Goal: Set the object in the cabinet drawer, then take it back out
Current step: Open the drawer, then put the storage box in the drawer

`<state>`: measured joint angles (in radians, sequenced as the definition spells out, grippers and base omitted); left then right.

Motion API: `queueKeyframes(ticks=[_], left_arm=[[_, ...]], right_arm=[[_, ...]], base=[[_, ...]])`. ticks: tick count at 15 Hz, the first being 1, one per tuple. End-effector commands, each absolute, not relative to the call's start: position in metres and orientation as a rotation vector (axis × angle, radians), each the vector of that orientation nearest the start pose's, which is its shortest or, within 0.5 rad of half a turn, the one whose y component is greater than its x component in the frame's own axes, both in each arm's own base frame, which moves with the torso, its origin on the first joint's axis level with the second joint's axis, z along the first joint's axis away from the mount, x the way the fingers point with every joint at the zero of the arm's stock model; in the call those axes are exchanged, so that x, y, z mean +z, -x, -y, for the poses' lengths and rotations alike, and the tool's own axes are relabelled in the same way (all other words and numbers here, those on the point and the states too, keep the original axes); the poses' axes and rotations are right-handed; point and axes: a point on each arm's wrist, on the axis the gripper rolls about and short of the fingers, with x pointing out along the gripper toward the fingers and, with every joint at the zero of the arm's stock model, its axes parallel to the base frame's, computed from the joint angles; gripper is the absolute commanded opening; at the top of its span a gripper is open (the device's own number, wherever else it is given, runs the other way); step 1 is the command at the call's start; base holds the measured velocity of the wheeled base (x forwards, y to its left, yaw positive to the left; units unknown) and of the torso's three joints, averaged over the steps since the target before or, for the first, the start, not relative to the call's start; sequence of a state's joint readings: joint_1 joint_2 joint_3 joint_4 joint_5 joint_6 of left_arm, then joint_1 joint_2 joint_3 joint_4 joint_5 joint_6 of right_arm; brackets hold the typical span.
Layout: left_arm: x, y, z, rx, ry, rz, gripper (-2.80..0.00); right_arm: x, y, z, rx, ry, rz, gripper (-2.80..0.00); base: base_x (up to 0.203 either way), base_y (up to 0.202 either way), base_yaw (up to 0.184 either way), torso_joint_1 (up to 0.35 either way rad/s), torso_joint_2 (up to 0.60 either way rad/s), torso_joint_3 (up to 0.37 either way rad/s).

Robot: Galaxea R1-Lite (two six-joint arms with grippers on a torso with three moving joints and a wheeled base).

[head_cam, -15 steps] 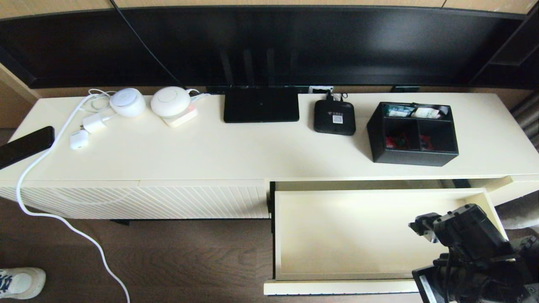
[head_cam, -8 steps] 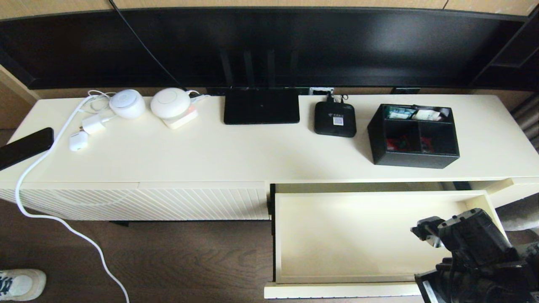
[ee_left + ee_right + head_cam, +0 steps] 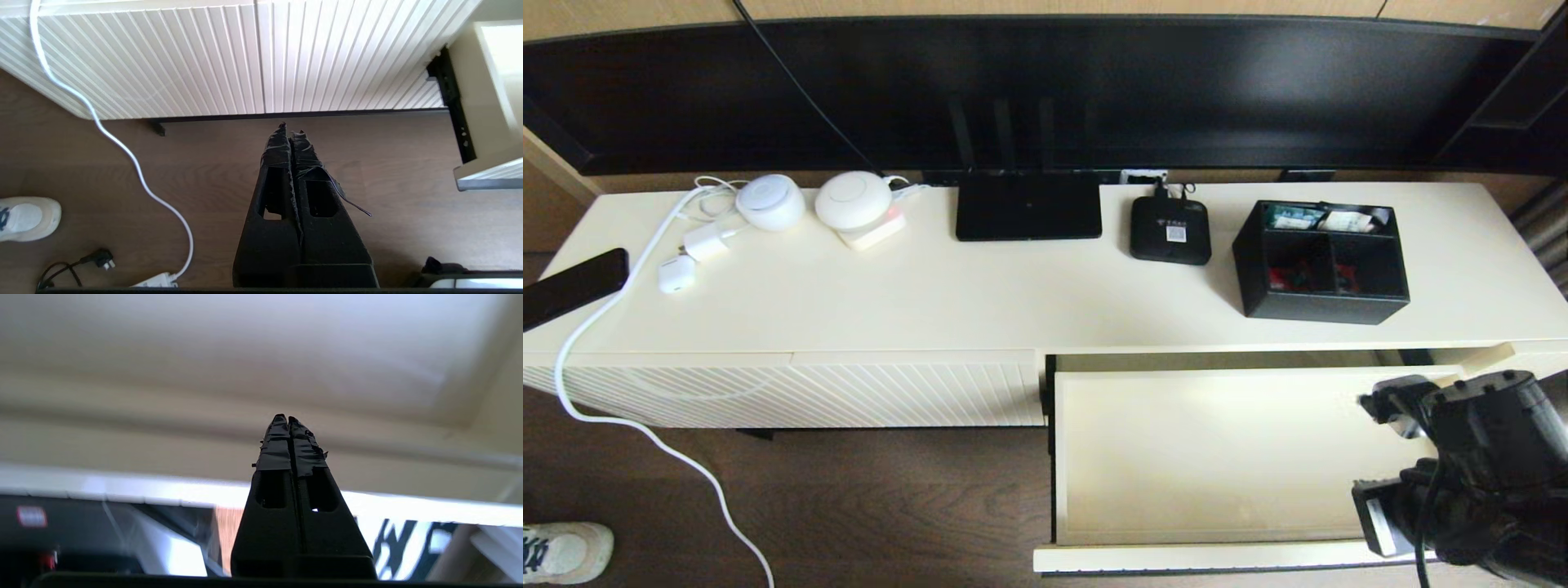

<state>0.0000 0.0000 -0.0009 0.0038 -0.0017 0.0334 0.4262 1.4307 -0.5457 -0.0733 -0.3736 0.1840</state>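
The black organizer box [image 3: 1321, 261] stands on the cabinet top at the right, with red and white items in its compartments. Below it the cream drawer [image 3: 1201, 457] is pulled out, and its smooth floor is bare. My right gripper [image 3: 1374, 404] hovers shut over the drawer's near right part, a little in front of and below the box. In the right wrist view that gripper [image 3: 288, 418] is shut on nothing, with the cream drawer [image 3: 261, 375] blurred behind it. My left gripper [image 3: 289, 130] hangs shut and empty over the floor, in front of the diagonally ribbed front [image 3: 229, 61].
A flat black router [image 3: 1028, 204] and a small set-top box [image 3: 1170, 229] sit left of the organizer. Two round white devices [image 3: 854, 198], chargers [image 3: 676, 272], a phone [image 3: 572, 284] and a white cable [image 3: 629, 425] are at the left. A shoe [image 3: 564, 549] is on the floor.
My right arm has risen and swung to the right and toward the cabinet, staying over the drawer's near right part. The box and the drawer are unmoved.
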Motion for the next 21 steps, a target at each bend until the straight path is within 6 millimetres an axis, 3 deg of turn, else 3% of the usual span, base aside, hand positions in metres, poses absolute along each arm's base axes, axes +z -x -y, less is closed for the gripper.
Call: queueKeyframes(ticks=[1,5,7,8,10,13,18,21], left_arm=[[0.075,0.023,0.0,-0.002,-0.034,-0.006,-2.8],[0.075,0.023,0.0,-0.002,-0.034,-0.004,-2.8],[0.075,0.023,0.0,-0.002,-0.034,-0.003,-2.8],[0.076,0.023,0.0,-0.002,-0.034,-0.004,-2.8],[0.075,0.023,0.0,-0.002,-0.034,-0.004,-2.8],[0.075,0.023,0.0,-0.002,-0.034,-0.005,-2.8],[0.075,0.023,0.0,-0.002,-0.034,-0.005,-2.8],[0.075,0.023,0.0,-0.002,-0.034,-0.004,-2.8]], right_arm=[[0.161,-0.177,-0.071,-0.024,0.093,-0.624,-2.8],[0.228,-0.174,-0.068,-0.048,0.064,-0.38,-2.8],[0.253,-0.17,-0.066,-0.063,0.084,-0.353,-2.8],[0.261,-0.167,-0.064,-0.078,0.1,-0.384,0.0],[0.271,-0.17,-0.065,-0.098,0.058,-0.411,0.0],[0.273,-0.189,-0.071,-0.128,0.028,-0.485,0.0],[0.27,-0.25,-0.066,-0.215,-0.085,-0.583,0.0],[0.273,-0.273,-0.062,-0.208,-0.132,-0.602,0.0]], base=[[0.0,0.0,0.0,0.0,0.0,0.0],[0.0,0.0,0.0,0.0,0.0,0.0],[0.0,0.0,0.0,0.0,0.0,0.0],[0.0,0.0,0.0,0.0,0.0,0.0],[0.0,0.0,0.0,0.0,0.0,0.0],[0.0,0.0,0.0,0.0,0.0,0.0],[0.0,0.0,0.0,0.0,0.0,0.0],[0.0,0.0,0.0,0.0,0.0,0.0]])
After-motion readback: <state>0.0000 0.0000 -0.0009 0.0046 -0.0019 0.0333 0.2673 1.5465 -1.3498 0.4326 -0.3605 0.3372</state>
